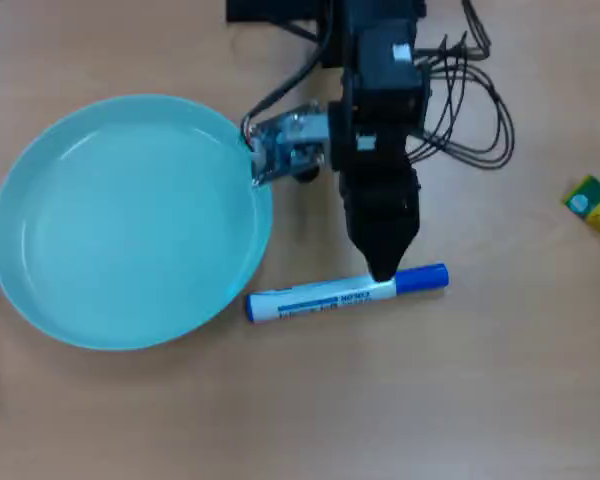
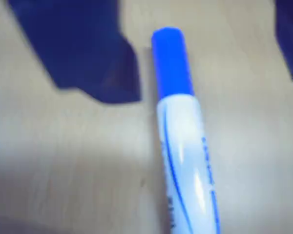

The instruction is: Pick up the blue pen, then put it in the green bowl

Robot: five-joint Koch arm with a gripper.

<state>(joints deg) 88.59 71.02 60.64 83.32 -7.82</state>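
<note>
- While the blue pen [image 2: 178, 131] lies flat just beside the green bowl [image 1: 40, 290], the gripper [image 2: 210, 63] straddles its cap end, jaws apart.
- Pick step: likely lower, then close.

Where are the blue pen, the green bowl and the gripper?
blue pen [image 1: 325, 298], overhead view, middle of the white barrel.
green bowl [image 1: 40, 300], overhead view, lower left rim.
gripper [image 2: 210, 58], wrist view, gap between the two dark fingers.

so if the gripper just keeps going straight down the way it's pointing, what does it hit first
Most likely the blue pen. The gripper points down at it with jaws open, the cap end lying between them in the wrist view. How high it hangs above the pen is unclear.
</note>
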